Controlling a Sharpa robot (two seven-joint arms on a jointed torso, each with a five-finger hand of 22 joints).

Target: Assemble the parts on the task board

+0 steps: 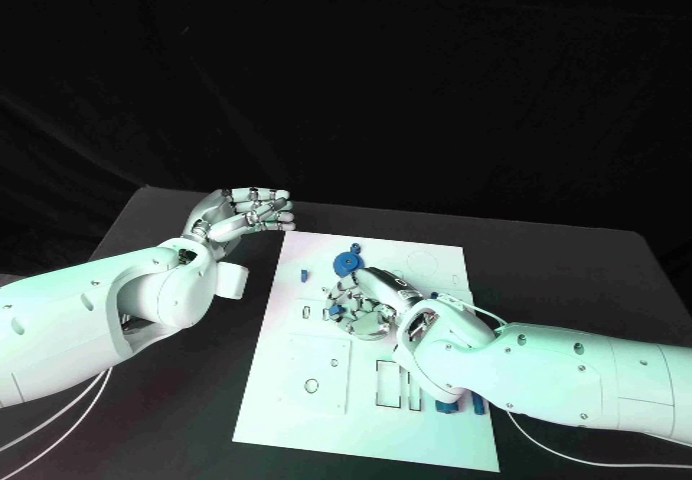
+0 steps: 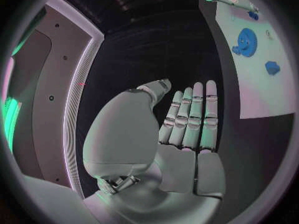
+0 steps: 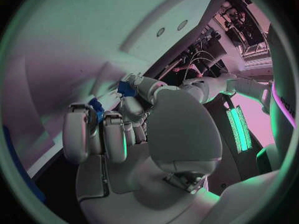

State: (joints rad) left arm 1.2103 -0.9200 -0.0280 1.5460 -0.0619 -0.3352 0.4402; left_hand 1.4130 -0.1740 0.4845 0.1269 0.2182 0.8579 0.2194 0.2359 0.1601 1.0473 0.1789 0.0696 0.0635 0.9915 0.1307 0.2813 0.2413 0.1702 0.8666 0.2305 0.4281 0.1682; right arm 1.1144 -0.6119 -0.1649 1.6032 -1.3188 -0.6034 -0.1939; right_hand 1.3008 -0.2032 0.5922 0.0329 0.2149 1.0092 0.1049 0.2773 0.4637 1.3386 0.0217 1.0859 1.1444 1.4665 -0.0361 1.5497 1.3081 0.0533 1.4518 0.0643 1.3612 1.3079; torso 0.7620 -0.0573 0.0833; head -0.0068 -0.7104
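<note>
Head view: high, looking down over both arms at the task board (image 1: 325,390). Left wrist view: behind the left hand (image 2: 187,129), board beyond its fingertips. Right wrist view: close behind the right hand (image 3: 118,129), against the board. All share the board.

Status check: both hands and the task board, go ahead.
Left hand empty, fingers apart, off the task board. Right hand on the board, gripping a blue part. Blue gear just beyond it.
</note>
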